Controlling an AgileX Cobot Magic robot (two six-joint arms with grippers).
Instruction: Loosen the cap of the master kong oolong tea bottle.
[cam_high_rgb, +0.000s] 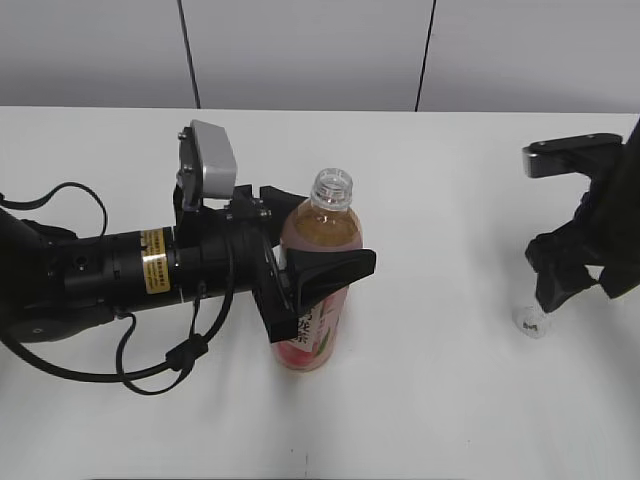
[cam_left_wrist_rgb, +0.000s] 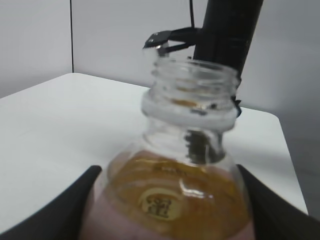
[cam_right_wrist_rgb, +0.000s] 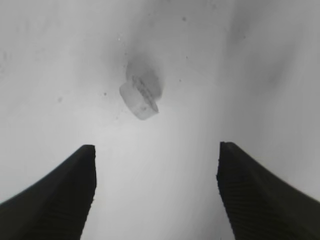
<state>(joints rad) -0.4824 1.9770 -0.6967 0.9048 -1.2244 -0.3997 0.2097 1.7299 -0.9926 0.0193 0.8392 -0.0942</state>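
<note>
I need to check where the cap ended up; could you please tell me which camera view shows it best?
The right wrist view: the cap lies alone on the white table, beyond the open right claw. The exterior view shows it small beneath that claw. The left wrist view shows the bottle with its neck bare.

Left gripper (cam_high_rgb: 305, 262) squeezing the master kong oolong tea bottle (cam_high_rgb: 318, 290) around its middle, bottle standing upright on the white table (cam_high_rgb: 430, 400) with its top open, the cap (cam_high_rgb: 532, 322) lying far right, right gripper (cam_high_rgb: 570, 278) hovering just above it.
</note>
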